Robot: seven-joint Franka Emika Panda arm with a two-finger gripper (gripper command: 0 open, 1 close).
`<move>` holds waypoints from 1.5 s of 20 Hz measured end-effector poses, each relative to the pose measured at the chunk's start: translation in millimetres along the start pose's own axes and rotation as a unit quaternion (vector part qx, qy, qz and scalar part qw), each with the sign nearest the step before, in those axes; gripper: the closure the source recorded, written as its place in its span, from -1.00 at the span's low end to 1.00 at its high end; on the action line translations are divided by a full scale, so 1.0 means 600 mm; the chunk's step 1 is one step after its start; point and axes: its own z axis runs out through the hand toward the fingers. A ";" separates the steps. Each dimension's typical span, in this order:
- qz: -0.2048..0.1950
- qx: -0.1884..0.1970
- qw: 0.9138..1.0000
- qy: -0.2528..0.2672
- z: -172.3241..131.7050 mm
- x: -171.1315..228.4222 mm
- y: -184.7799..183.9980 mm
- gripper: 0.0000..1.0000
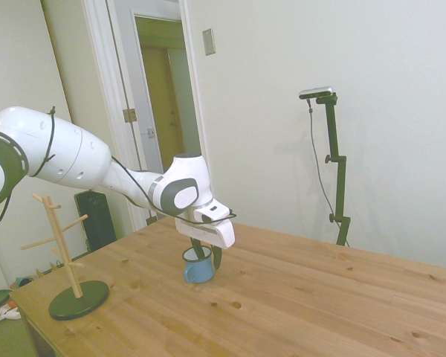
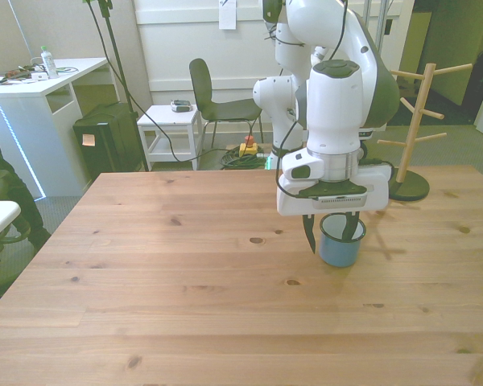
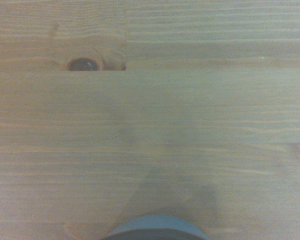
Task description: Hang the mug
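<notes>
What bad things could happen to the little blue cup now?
1. The fingers straddle the mug near its rim; if that pinch on the thin rim is shallow, the mug might slip out or tip when lifted.
2. The mug tree stands well apart from the mug, near the table's edge, so the mug could perhaps drop during the carry.
3. The tree's pegs are thin; a nudge from the gripper might topple it.

White walls [image 1: 282, 89], open doorway [image 1: 163, 97], chair [image 2: 213, 96]

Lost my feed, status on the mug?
Gripper open, fingers straddling the mug's rim. Mug upright on table, not lifted. Mug tree at table's edge, path clear.
</notes>
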 end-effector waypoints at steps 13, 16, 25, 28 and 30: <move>0.000 0.004 1.000 0.004 0.010 -0.009 0.008 1.00; 0.000 0.004 1.000 0.005 0.013 -0.011 0.010 1.00; -0.012 0.005 1.000 -0.006 -0.009 -0.096 0.011 1.00; -0.018 0.006 1.000 -0.011 -0.024 -0.150 0.013 1.00; -0.021 0.007 1.000 -0.015 -0.031 -0.179 0.015 1.00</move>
